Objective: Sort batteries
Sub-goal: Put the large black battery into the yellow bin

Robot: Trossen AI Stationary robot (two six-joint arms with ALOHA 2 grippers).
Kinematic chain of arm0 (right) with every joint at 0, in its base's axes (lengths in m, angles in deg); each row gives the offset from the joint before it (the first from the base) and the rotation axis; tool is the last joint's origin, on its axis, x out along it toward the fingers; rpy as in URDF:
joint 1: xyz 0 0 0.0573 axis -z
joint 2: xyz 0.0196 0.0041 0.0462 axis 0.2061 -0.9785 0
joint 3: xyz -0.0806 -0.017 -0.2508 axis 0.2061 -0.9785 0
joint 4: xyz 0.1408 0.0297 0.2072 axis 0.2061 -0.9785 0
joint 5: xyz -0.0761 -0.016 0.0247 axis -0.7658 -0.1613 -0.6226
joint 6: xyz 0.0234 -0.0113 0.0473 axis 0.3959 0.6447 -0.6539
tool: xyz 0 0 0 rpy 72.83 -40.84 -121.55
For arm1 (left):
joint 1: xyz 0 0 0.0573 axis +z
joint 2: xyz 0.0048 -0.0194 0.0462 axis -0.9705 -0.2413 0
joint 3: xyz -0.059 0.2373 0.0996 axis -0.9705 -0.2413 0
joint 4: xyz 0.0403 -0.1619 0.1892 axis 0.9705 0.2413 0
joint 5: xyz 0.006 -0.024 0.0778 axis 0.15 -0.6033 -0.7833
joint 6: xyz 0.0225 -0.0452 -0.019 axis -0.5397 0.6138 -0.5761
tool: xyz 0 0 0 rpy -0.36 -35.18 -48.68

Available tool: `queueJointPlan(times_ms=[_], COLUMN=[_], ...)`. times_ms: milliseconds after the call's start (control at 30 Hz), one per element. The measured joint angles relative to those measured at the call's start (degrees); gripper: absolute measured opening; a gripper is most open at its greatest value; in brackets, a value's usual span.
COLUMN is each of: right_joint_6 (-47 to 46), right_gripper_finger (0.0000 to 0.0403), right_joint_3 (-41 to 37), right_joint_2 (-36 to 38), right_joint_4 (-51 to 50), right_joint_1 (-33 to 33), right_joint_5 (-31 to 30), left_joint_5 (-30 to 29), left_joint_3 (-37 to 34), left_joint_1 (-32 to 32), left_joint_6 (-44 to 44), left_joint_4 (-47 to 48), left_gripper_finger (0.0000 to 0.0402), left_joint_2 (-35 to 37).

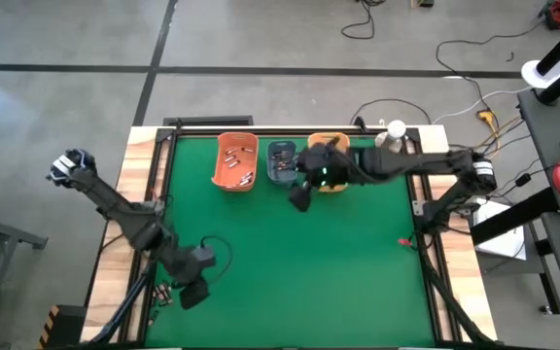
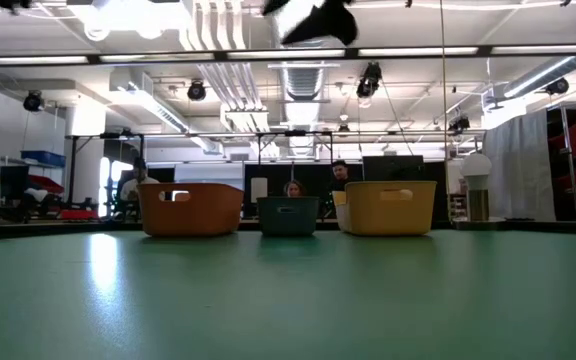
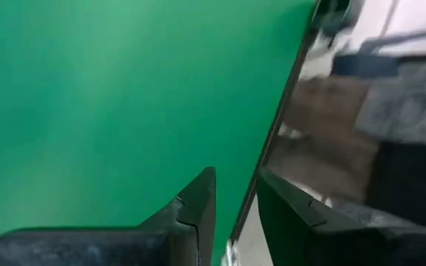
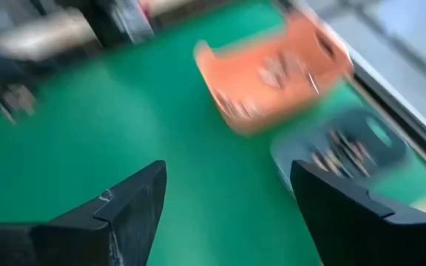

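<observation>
- Batteries (image 1: 234,165): small thin cylinders, dark and silvery, lying loose in the orange bin (image 1: 220,173); more in the blue-grey bin (image 1: 270,171) beside it (blurred in the right wrist view, ends not resolvable).
- A few more small cylinders (image 1: 163,293) lie at the table's (image 1: 290,272) left edge, near the left gripper.
- Right gripper (image 4: 224,203): fingers spread wide, nothing between them; it hangs above the mat just in front of the blue-grey bin and yellow bin (image 1: 342,142).
- Left gripper (image 3: 235,203): at the mat's left edge, narrow gap between fingers, holding nothing.
</observation>
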Motion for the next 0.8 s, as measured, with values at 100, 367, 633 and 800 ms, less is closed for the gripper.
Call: queueJointPlan(times_ms=[100, 367, 633, 800], right_joint_6=[0.5, 5.41, 13.25, 17.65], right_gripper_finger=[0.0271, 0.025, 0.0234, 0.0231], right_joint_3=[0.0, -0.04, -0.07, -0.07], right_joint_2=[-1.68, -5.32, -3.38, -1.23], right_joint_4=[9.17, 16.39, 13.94, 10.33], right_joint_1=[-4.85, -9.53, -8.63, -8.57], right_joint_5=[-3.7, -3.93, -4.01, -4.06], left_joint_5=[1.43, 8.43, 15.76, 16.37], left_joint_3=[-0.02, -0.04, 0.1, 0.93], left_joint_1=[-4.17, -10.62, -12.4, -12.38], left_joint_6=[3.62, 8.27, 9.51, 10.62], left_joint_4=[2.95, 9.49, 10.13, 9.92], left_gripper_finger=[0.008, 0.008, 0.008, 0.008], left_joint_2=[-1.13, -6.89, -14.05, -15.4])
